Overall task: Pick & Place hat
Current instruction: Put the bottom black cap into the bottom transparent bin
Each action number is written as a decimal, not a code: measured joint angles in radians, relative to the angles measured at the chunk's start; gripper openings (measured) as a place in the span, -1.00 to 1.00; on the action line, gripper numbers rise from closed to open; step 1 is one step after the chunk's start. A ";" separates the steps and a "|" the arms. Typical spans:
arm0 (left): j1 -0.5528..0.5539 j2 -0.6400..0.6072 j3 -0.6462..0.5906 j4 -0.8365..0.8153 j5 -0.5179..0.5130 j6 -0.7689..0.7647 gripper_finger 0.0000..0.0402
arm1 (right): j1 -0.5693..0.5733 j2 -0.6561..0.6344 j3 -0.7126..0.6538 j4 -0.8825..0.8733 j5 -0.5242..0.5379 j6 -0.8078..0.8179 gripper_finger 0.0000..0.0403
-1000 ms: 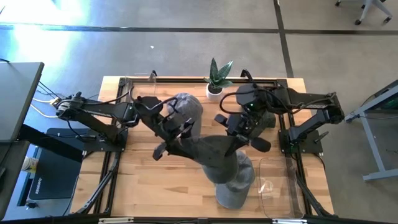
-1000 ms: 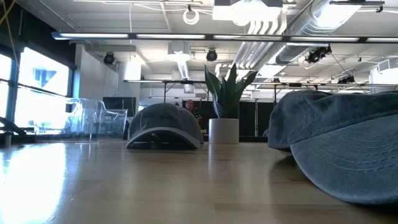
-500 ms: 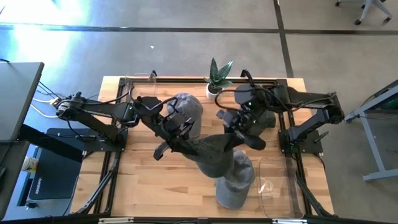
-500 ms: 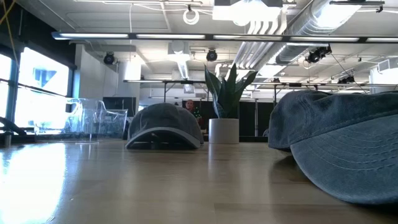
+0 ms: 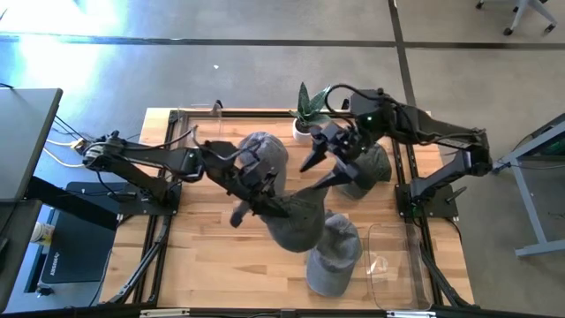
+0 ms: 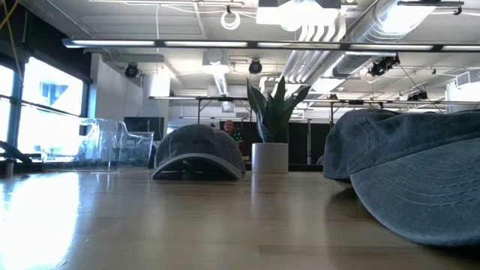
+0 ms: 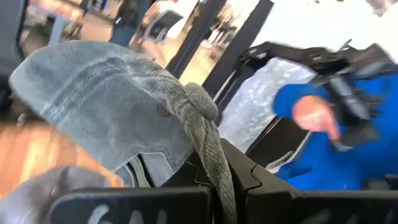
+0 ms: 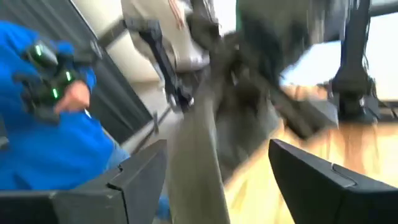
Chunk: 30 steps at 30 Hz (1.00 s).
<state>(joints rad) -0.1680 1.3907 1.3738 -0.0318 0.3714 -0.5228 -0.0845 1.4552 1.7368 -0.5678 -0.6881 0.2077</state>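
- Since a second ago my right gripper has let go of the hat and swung up toward the far edge of the table, its fingers now spread wide near the small potted plant with pointed green leaves.
- My left gripper has shifted slightly toward the table's middle, clenched on the edge of the grey-blue denim baseball cap; the left wrist view shows the fabric bunched between my fingers.
- That hat hangs lifted above the light wooden table, just over a second grey denim hat lying near the front edge.
- Two more hats sit farther back: one behind my left arm, one under my right arm.
- A clear plastic bin stands at the right front corner.
- A person in a blue top shows beyond the table.
- I judge the pick done and the handling between my two arms not yet finished; the placing is left, and I cannot tell where it should go.
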 joint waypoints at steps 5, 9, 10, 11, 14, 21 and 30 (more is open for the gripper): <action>0.006 0.029 0.003 0.008 -0.022 -0.007 -1.00 | 0.007 0.061 0.000 0.023 -0.027 0.053 0.39; 0.005 0.050 0.001 0.002 -0.027 -0.011 -1.00 | 0.037 0.093 0.000 0.009 -0.052 0.054 0.37; 0.006 0.053 0.003 0.011 -0.032 -0.011 -1.00 | 0.046 0.097 0.000 0.002 -0.053 0.053 0.36; 0.005 0.054 0.002 -0.002 -0.038 -0.009 -1.00 | 0.056 0.098 0.000 -0.010 -0.054 0.048 0.33; 0.005 0.058 0.000 -0.017 -0.038 -0.012 -1.00 | 0.083 0.102 0.000 -0.047 -0.038 0.029 0.24; 0.005 0.056 0.000 -0.031 -0.086 -0.012 -1.00 | 0.139 0.103 0.000 -0.105 0.076 0.011 -0.07; 0.005 0.056 0.000 -0.033 -0.095 -0.019 -1.00 | 0.175 0.104 0.000 -0.094 0.208 -0.018 -0.46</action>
<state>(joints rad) -0.1627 1.4467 1.3739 -0.0648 0.2764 -0.5422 0.0904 1.5593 1.7363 -0.6615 -0.4805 0.1899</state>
